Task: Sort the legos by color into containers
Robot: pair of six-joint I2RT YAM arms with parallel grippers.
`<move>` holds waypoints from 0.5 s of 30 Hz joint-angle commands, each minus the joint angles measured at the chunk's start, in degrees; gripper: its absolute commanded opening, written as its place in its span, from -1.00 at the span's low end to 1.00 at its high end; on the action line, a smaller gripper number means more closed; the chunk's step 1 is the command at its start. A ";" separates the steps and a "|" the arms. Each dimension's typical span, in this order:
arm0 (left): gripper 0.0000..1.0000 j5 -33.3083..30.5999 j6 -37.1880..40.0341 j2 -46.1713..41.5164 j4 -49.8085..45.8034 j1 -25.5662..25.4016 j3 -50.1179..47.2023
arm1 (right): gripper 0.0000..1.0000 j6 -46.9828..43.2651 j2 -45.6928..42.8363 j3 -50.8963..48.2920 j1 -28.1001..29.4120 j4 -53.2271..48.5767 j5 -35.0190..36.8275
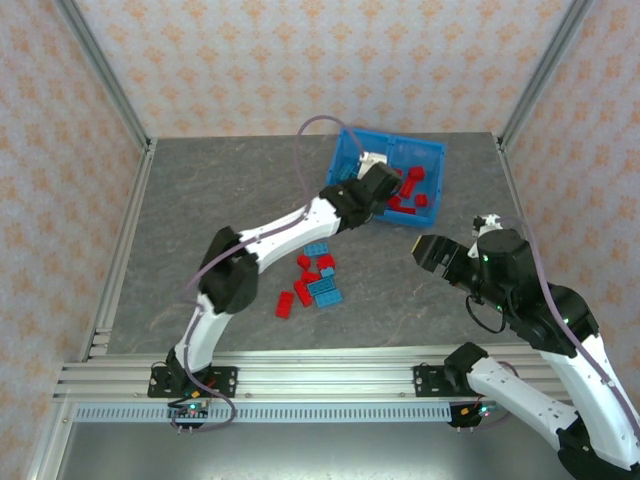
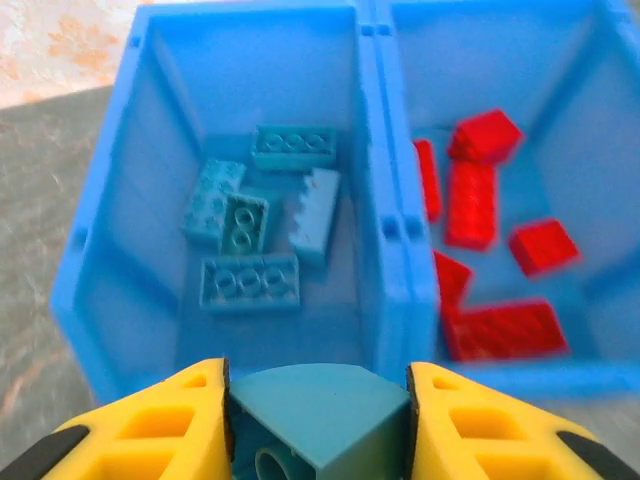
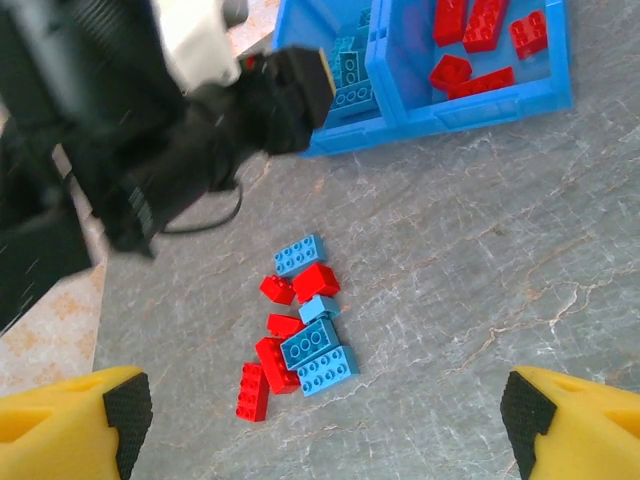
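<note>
Grey table point(image 1: 220, 200); blue lego point(image 2: 325, 408) inside left end effector point(image 2: 318, 425).

The left arm point(image 1: 290, 225) reaches across the desk point(image 1: 220, 190) to the bin point(image 1: 395, 137), barring its near-left side; bare desk lies open right of the loose legos point(image 1: 315, 283) and along the left edge
</note>
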 commanded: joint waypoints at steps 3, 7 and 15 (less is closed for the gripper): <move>-0.27 -0.03 4.82 13.53 -4.75 4.23 19.43 | 0.83 0.51 -0.47 1.92 0.21 -2.62 2.24; -0.01 -0.33 5.01 20.39 -8.33 5.06 30.81 | 0.83 0.40 -0.44 2.01 0.23 -2.72 2.07; 0.31 4.20 3.79 13.68 -6.85 5.10 27.53 | 0.84 -0.92 2.52 2.54 0.21 -1.34 2.09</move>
